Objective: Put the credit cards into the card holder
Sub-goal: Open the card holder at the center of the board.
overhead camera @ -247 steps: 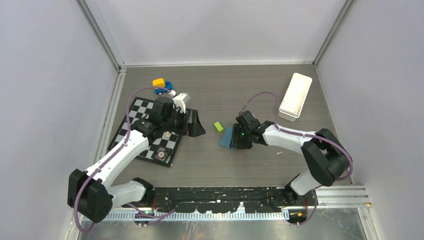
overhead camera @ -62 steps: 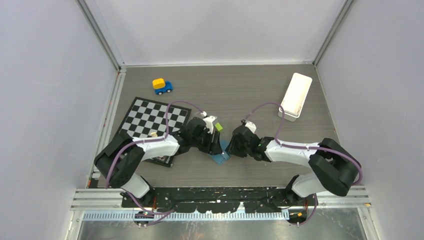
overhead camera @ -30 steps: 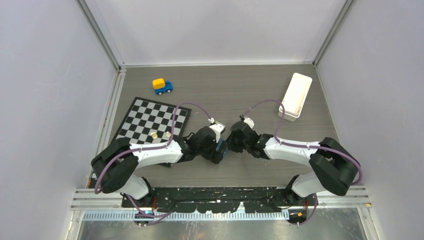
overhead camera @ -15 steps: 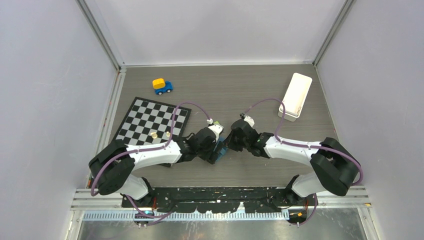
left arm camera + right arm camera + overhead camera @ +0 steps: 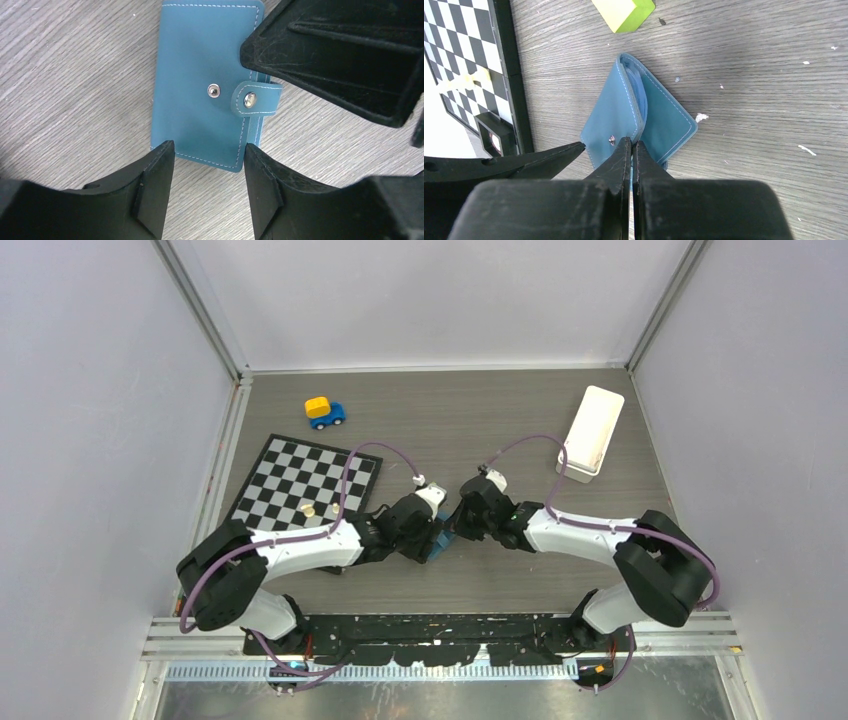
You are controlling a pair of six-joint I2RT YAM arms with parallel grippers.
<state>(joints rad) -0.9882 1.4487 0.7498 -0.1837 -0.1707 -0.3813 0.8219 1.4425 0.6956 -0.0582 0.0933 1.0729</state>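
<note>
The wallet (image 5: pixel 200 65) lies near the middle of the counter (image 5: pixel 500 420) between both arms, its strap unsnapped. The left end effector (image 5: pixel 209 162) hangs over one short edge with fingers apart, while the right end effector (image 5: pixel 630 146) has fingers pressed together, tips at the wallet's edge by the snap

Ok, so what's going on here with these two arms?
Both arms are working on the small teal-blue leather card holder lying on the grey wooden table. Its snap strap is undone. The left tool is poised over one end, jaws open; the right tool is shut at its opening edge. Neither holds a card.
</note>
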